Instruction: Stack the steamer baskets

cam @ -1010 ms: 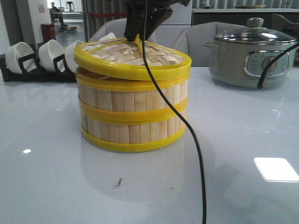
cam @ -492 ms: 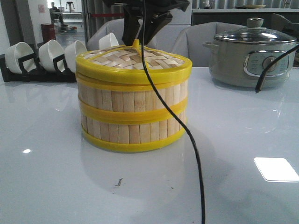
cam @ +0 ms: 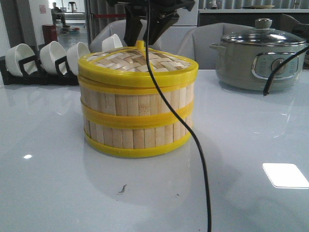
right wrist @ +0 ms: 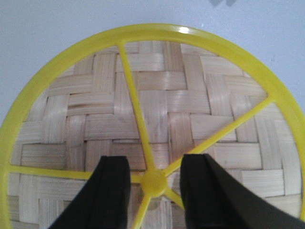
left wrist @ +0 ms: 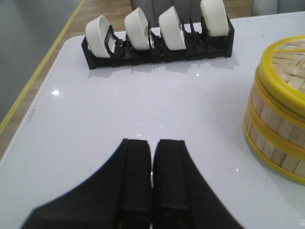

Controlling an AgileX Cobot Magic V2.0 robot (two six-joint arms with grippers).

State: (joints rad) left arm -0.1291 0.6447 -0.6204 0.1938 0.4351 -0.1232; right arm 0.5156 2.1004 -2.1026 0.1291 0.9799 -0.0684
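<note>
Two steamer baskets stand stacked in the middle of the table: the lower basket (cam: 137, 135) and the upper basket (cam: 137, 102), also seen in the left wrist view (left wrist: 279, 138). The woven lid (cam: 138, 65) with yellow rim lies flat on top. My right gripper (right wrist: 155, 164) hangs just above the lid, open, its fingers on either side of the yellow knob (right wrist: 153, 183) without touching it. In the front view the right gripper (cam: 140, 34) is above the knob (cam: 140, 45). My left gripper (left wrist: 152, 148) is shut and empty, over bare table left of the stack.
A black rack with white bowls (cam: 46, 60) stands at the back left, also in the left wrist view (left wrist: 157, 36). A grey-green electric pot (cam: 258, 58) with glass lid stands at the back right. A black cable (cam: 200, 159) hangs in front of the stack.
The lid went from tilted and raised on one side to lying flat on the upper basket. My right gripper has opened off the knob and lowered slightly.
</note>
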